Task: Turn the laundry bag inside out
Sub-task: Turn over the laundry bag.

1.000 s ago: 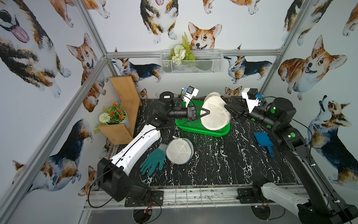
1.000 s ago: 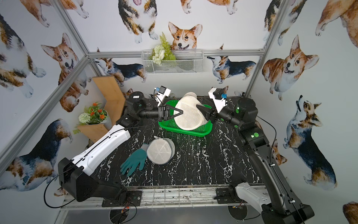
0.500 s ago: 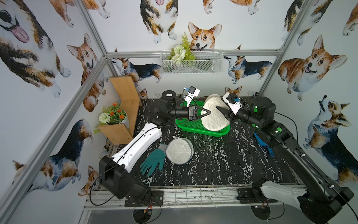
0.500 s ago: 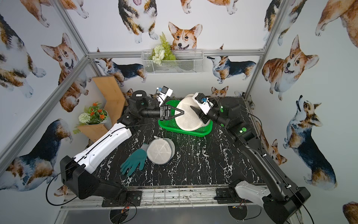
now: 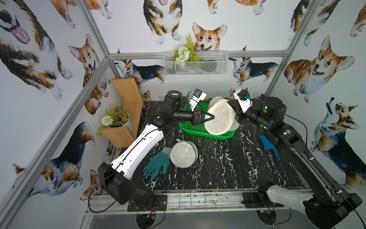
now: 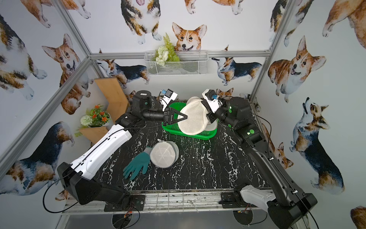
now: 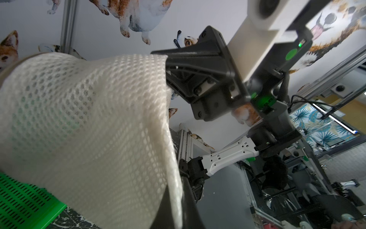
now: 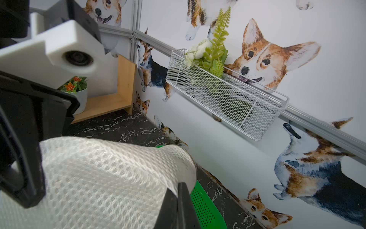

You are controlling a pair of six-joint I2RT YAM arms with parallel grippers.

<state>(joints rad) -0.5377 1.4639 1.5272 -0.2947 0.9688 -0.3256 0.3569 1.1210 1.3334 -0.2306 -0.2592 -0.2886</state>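
**White mesh bag pinched from both sides over the green tray**

So the bag (image 5: 219,117) is up off the counter (image 5: 217,168), tilted on edge above the tray (image 5: 190,131) near the back wall. Can't tell if its low edge touches the tray. Left jaws are clamped tight on one rim and right jaws are clamped tight on the opposite rim, so the bag hangs between them.

Both top views give you that whole setup, plus stuff the wrist cams miss. A second bag (image 6: 163,154) lies flat mid-counter, touching a teal glove (image 6: 136,164). A blue brush (image 5: 268,145) shows in a top view, just beside the right arm.

The left wrist cam is mostly weave up close (image 7: 89,128), with the right jaws biting the far edge and a corner of tray underneath.

The right wrist cam shows the bag (image 8: 99,178) low in front and the back-wall bits much better. You get the wire basket (image 8: 223,99) with fake greenery, and a flower pot (image 8: 81,97) on the wooden shelf (image 8: 111,101).
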